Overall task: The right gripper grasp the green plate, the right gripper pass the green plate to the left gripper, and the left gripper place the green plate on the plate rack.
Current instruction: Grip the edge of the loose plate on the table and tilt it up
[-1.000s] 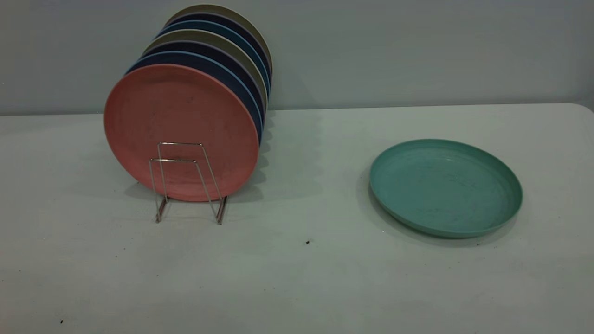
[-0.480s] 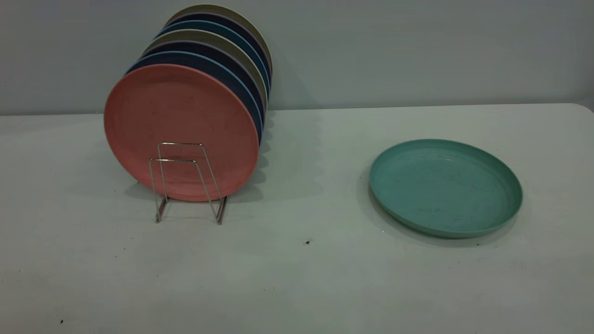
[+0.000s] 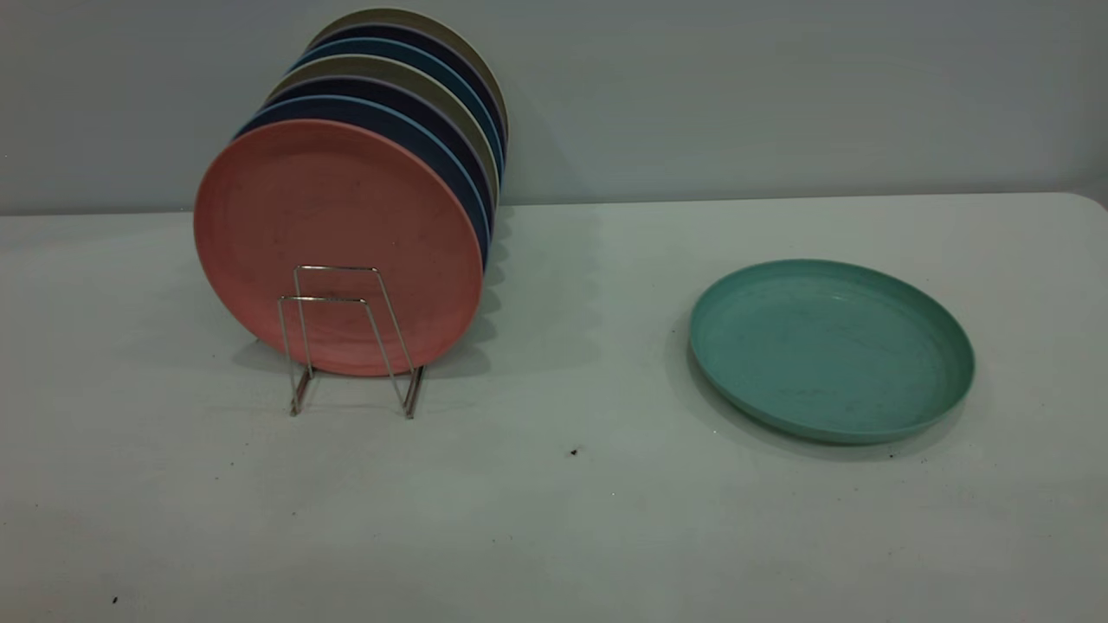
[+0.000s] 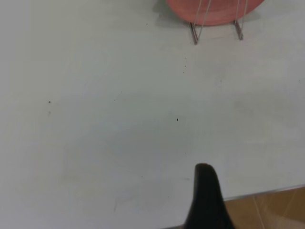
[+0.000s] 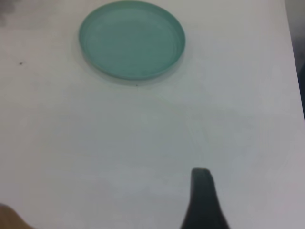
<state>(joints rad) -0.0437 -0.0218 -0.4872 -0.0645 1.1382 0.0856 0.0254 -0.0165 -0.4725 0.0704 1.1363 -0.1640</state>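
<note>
Now | green plate (image 5: pixel 132 39) flat on table (image 5: pixel 143 143) | well apart from right fingers (image 5: pixel 202 198)

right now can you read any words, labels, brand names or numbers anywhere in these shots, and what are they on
There are none to read.
The green plate is bare except for faint dark speckles.
The pink plate and the other plates behind it show no print.
The plate rack is plain wire, with no tag.
The table carries only a few dark specks, not writing.
The black finger in the left wrist view and the one in the right wrist view show no marking.
</note>
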